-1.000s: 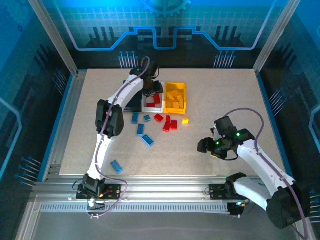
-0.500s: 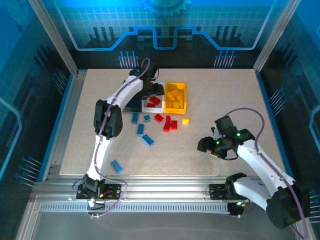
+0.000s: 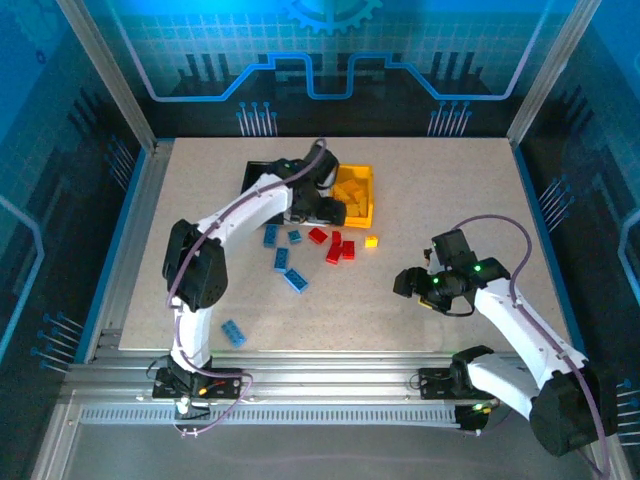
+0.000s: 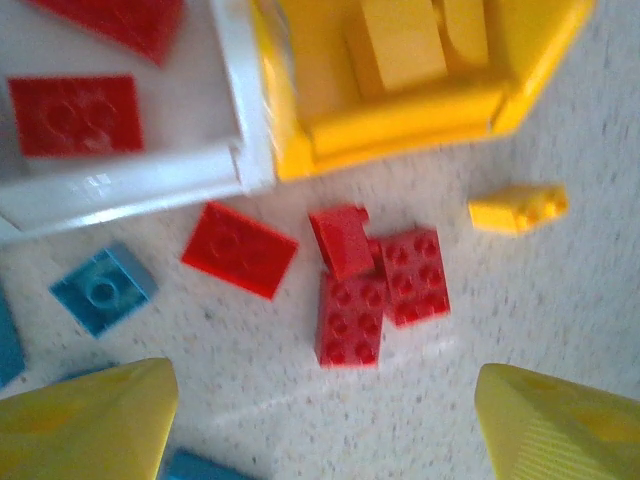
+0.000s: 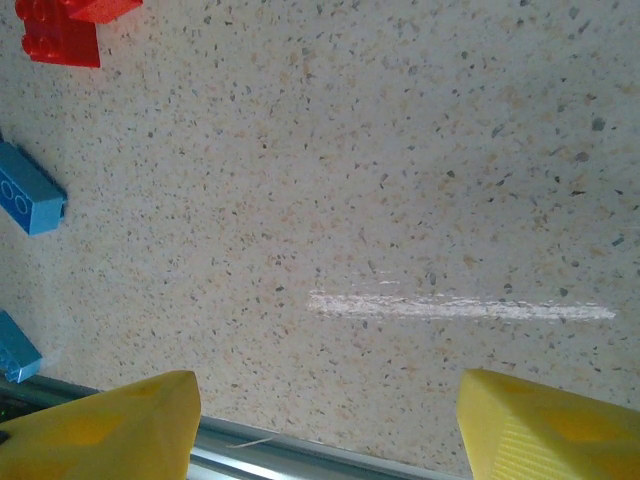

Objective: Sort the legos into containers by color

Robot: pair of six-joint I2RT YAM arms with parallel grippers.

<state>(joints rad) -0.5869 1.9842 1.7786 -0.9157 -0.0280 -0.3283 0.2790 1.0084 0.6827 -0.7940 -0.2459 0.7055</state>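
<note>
Swung off the white bin (image 4: 150, 188), left gripper (image 4: 320, 395) hangs, jaws apart, over a red lego (image 4: 350, 322) lying lengthwise toward it. Right gripper (image 5: 325, 400) jaws apart too.

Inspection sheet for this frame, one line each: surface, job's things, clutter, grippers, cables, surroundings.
Surface: speckled beige table, no spills seen.
Job's things: black bin; white bin holding red bricks; yellow bin holding yellow bricks; on the table, loose red bricks, one yellow brick, blue bricks.
Clutter: nothing seen.
Grippers: left gripper open, empty, over the loose red bricks; right gripper open, empty, over bare table.
Cables: one cable along each arm, the right one looping free; no snag seen.
Surroundings: blue printed walls, aluminium rails.
</note>
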